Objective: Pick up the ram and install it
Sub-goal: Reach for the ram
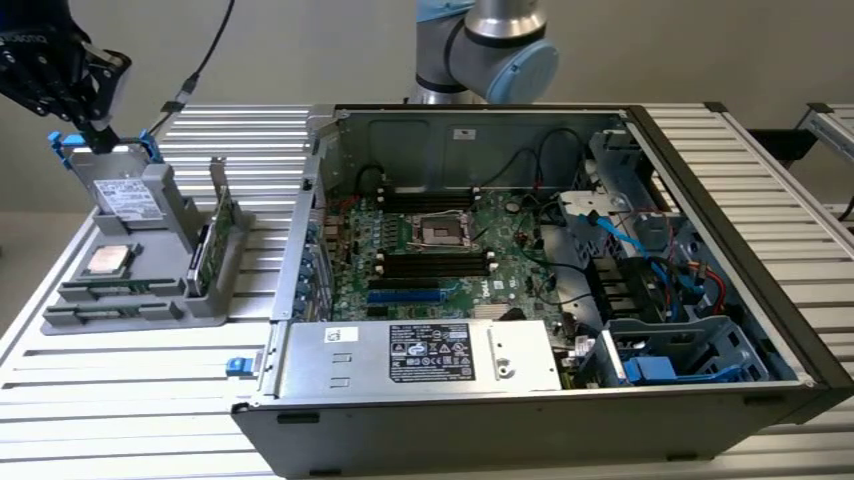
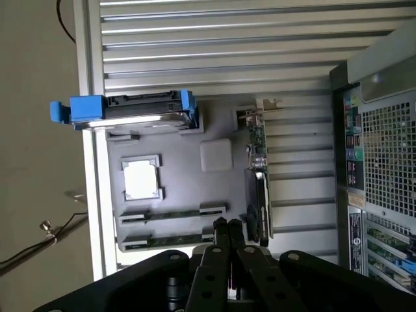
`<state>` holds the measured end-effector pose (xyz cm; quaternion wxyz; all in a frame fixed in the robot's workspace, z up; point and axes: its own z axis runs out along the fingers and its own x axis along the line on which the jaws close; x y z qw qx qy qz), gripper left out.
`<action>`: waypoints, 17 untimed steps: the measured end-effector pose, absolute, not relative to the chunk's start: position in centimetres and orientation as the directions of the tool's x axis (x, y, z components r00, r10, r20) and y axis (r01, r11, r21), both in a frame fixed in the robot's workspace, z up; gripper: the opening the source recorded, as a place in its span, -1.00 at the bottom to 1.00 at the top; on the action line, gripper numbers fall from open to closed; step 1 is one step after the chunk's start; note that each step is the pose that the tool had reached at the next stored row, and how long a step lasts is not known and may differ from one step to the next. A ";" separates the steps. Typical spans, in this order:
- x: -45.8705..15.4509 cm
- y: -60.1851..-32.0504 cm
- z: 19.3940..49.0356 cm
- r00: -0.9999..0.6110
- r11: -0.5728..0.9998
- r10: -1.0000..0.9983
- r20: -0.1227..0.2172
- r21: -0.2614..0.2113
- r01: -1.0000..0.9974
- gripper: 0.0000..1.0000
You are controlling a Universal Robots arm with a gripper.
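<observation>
Two ram sticks stand on edge in the grooves of a grey holder (image 1: 80, 318): one ram stick (image 1: 118, 290) (image 2: 172, 213) and a second ram stick (image 1: 107, 313) (image 2: 162, 240) beside it. They are thin, dark green strips. My black gripper (image 1: 102, 132) (image 2: 227, 227) hangs above the holder, near its back end in the exterior view. Its fingers are pressed together with nothing between them. The open computer case (image 1: 721, 200) stands at the exterior view's right, with long black slots (image 1: 430, 263) on its motherboard.
The holder also carries a hard drive with blue clips (image 1: 123, 190) (image 2: 130, 110), a processor chip (image 1: 107, 260) (image 2: 142, 179) and an upright green card with a metal bracket (image 1: 214, 240) (image 2: 257, 182). A silver power supply (image 1: 427, 355) fills the case front. Cables run inside the case.
</observation>
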<state>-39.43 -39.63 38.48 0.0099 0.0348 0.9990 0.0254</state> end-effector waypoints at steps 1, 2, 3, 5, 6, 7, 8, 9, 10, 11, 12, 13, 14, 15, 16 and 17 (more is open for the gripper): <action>-39.6 -39.6 38.4 -0.997 0.996 0.069 -0.017 0.052 0.068 -0.80; -39.8 -39.6 38.4 -0.998 0.996 0.067 -0.015 0.052 0.066 -0.80; -39.9 -39.6 38.4 -0.998 0.997 0.065 -0.014 0.052 0.064 -0.80; -40.2 -39.6 38.3 -0.998 0.997 0.059 -0.009 0.052 0.059 -0.80; -40.3 -39.6 38.3 -0.998 0.997 0.056 -0.006 0.052 0.055 -0.80; -40.4 -39.7 38.2 -0.999 0.997 0.052 -0.004 0.052 0.052 -0.80; -40.5 -39.7 38.2 -0.999 0.997 0.048 -0.002 0.052 0.048 -0.80; -40.6 -39.7 38.1 -0.999 0.998 0.044 0.001 0.052 0.044 -0.80; -40.7 -39.7 38.1 -0.999 0.998 0.040 0.003 0.052 0.040 -0.80; -40.9 -39.7 38.0 -0.999 0.998 0.036 0.006 0.052 0.036 -0.80; -41.0 -39.7 38.0 -0.999 0.998 0.032 0.008 0.052 0.032 -0.80; -41.1 -39.7 37.9 -1.000 0.998 0.028 0.010 0.052 0.029 -0.80; -41.2 -39.7 37.9 -1.000 0.998 0.024 0.012 0.052 0.025 -0.80; -41.3 -39.7 37.9 -1.000 0.998 0.021 0.013 0.052 0.021 -0.80; -41.5 -39.7 37.8 -1.000 0.998 0.017 0.014 0.052 0.018 -0.80; -41.6 -39.8 37.8 -1.000 0.999 0.014 0.015 0.052 0.014 -0.80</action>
